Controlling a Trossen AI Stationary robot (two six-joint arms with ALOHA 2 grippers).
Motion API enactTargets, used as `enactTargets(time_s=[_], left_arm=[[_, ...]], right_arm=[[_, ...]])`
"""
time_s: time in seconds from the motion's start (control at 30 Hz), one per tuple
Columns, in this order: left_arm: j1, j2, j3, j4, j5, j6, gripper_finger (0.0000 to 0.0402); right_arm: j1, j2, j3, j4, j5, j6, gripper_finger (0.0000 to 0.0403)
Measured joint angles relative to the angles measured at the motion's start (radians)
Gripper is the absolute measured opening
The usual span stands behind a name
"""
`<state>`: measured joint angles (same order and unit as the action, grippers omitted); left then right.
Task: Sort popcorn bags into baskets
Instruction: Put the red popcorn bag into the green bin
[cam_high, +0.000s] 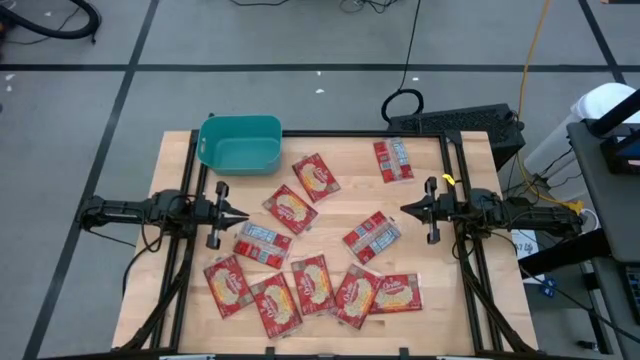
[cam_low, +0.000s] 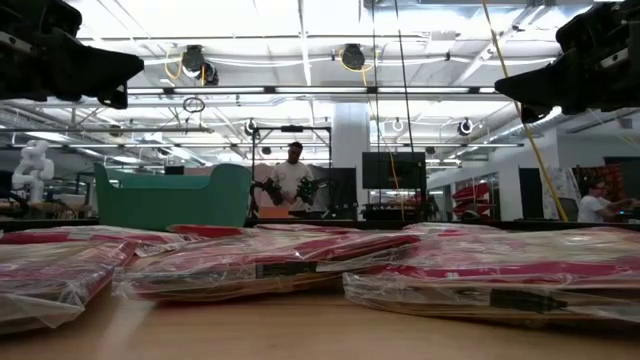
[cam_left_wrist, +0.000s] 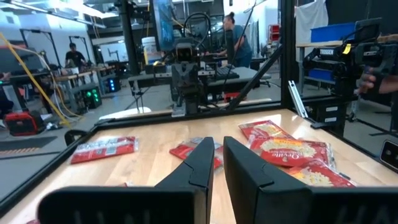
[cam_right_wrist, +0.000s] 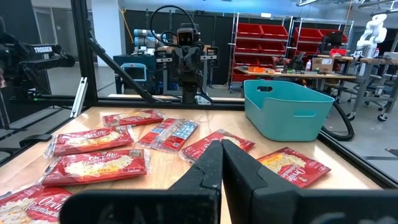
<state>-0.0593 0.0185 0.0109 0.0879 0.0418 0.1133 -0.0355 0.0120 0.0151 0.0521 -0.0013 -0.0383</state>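
Observation:
Several red popcorn bags lie flat on the wooden table: two near the far side (cam_high: 318, 177) (cam_high: 393, 160), three across the middle (cam_high: 290, 210) (cam_high: 372, 237) (cam_high: 262, 243), and a row along the near edge (cam_high: 312, 283). Some show a silvery back. The teal basket (cam_high: 240, 143) stands at the far left corner with nothing visible in it; it also shows in the right wrist view (cam_right_wrist: 289, 109). My left gripper (cam_high: 243, 216) hovers slightly open above the table's left side. My right gripper (cam_high: 405, 210) hovers shut above the right side. The two point at each other, and both are raised in the low view (cam_low: 125, 75) (cam_low: 510, 95).
A black frame borders the table's left, right and far edges (cam_high: 455, 150). Bare wood lies between the two grippers and the bags (cam_high: 345, 205). A large black case-like object and cables sit beyond the far edge. People stand in the room behind (cam_low: 293, 175).

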Motion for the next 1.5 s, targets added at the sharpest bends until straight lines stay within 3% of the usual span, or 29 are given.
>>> enactTargets(time_s=[0.37,0.6,0.7,1.07,1.3,1.5], left_arm=[[0.0,0.0,0.0,0.015,0.0,-0.097,0.0042],[0.0,0.0,0.0,0.316,0.0,-0.071,0.0042],[0.0,0.0,0.046,0.353,0.0,-0.062,0.0042],[0.0,0.03,0.451,-0.086,-0.06,-0.15,0.0042],[0.0,0.192,0.708,-0.295,-0.061,-0.157,0.0042],[0.0,0.349,0.849,-0.458,-0.061,-0.137,0.0042]], right_arm=[[0.0,0.0,0.0,0.0,0.0,-0.005,0.0],[0.0,0.0,0.0,0.006,0.005,-0.007,0.0],[0.0,0.0,0.0,0.007,0.005,-0.004,0.0],[0.0,0.0,0.0,0.04,0.005,0.147,0.0],[0.0,0.0,0.0,0.043,0.011,0.21,0.0],[0.0,0.0,0.0,0.073,0.085,0.211,0.0]])
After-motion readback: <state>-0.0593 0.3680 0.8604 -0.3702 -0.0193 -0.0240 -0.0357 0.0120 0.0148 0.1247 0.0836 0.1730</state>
